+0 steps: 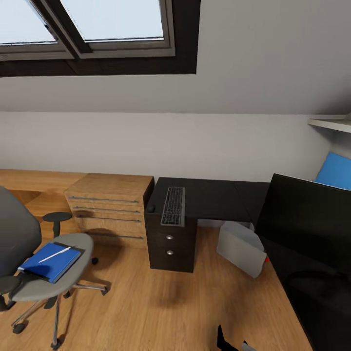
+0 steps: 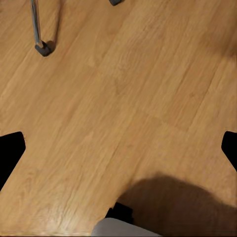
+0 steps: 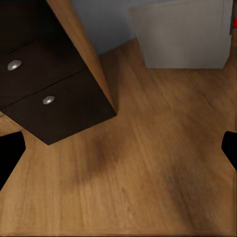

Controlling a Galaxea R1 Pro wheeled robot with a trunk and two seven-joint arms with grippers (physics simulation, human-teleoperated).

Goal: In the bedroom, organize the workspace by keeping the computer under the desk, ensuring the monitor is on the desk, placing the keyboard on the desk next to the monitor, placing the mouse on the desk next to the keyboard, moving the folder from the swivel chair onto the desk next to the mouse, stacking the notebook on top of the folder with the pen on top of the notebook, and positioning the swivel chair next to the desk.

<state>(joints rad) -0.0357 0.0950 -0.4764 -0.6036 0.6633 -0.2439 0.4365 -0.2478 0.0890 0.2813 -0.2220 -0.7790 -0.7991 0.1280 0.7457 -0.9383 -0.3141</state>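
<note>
Lying lengthwise front-to-back on the desk (image 1: pixel 214 197), the keyboard (image 1: pixel 173 205).

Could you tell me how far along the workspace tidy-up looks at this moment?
Done: the keyboard lies on the desk, the monitor stands on it, and the computer sits beneath. In hand: nothing, both arms point at the floor. Left: the folder with the pen on top lies on the swivel chair.
</note>
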